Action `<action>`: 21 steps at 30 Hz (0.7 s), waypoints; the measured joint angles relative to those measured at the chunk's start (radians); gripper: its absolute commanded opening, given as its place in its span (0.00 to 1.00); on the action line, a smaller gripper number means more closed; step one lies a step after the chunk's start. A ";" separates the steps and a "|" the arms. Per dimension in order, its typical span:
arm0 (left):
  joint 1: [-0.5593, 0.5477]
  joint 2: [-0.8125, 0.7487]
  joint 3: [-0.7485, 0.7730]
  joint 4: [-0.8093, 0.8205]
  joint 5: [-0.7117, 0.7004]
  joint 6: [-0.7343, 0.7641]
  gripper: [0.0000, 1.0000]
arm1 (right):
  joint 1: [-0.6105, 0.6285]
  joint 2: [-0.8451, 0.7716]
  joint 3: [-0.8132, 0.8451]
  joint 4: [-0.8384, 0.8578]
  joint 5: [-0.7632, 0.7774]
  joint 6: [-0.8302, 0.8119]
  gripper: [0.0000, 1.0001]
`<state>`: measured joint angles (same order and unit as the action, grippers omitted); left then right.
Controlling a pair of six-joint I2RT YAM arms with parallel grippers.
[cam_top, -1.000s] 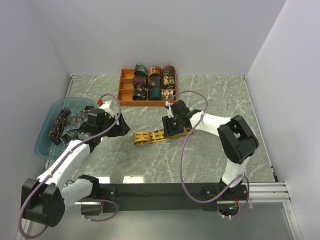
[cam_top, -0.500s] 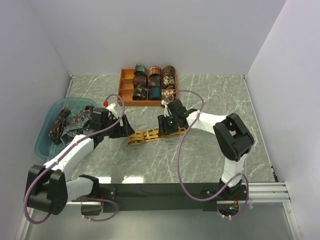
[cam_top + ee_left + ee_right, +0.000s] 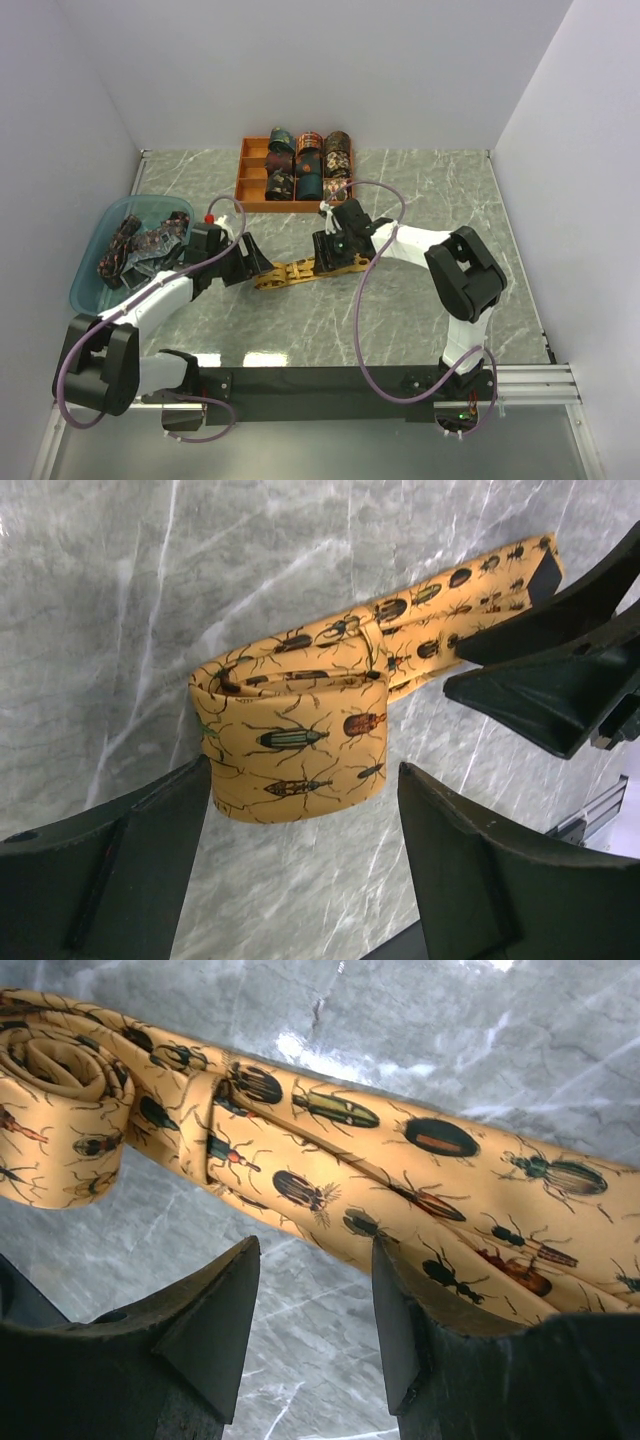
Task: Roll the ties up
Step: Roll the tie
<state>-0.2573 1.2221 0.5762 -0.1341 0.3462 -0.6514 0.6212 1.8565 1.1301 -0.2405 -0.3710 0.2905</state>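
A mustard tie (image 3: 300, 270) printed with beetles lies on the marble table, its left end wound into a loose roll (image 3: 295, 735). My left gripper (image 3: 252, 262) is open, and its two fingers straddle that roll (image 3: 303, 780) without squeezing it. My right gripper (image 3: 335, 262) is open over the flat stretch of the tie (image 3: 400, 1170). Bare table shows between its jaws (image 3: 315, 1260), and the tie's edge rests on the right finger (image 3: 450, 1310). More ties, dark and patterned, lie heaped in the blue basin (image 3: 140, 245).
An orange compartment tray (image 3: 250, 185) at the back holds several rolled ties (image 3: 310, 165). The translucent blue basin (image 3: 85, 275) stands at the left, close behind my left arm. Grey walls close in the table on three sides.
The right gripper has slid left and the tie has shifted left with it. The left gripper has come right to the rolled end, jaws slightly wider.
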 measured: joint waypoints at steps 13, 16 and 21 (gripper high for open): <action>0.000 0.043 0.000 0.037 -0.004 -0.027 0.81 | 0.013 0.082 0.103 -0.003 -0.042 -0.025 0.55; 0.000 0.054 0.000 0.040 -0.003 -0.027 0.81 | 0.017 0.097 0.121 -0.006 -0.053 -0.029 0.55; 0.000 0.075 0.000 0.045 -0.003 -0.039 0.81 | 0.030 0.119 0.145 -0.009 -0.070 -0.042 0.55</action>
<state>-0.2573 1.2968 0.5762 -0.0895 0.3435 -0.6903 0.6510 1.9755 1.2751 -0.2493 -0.4408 0.2485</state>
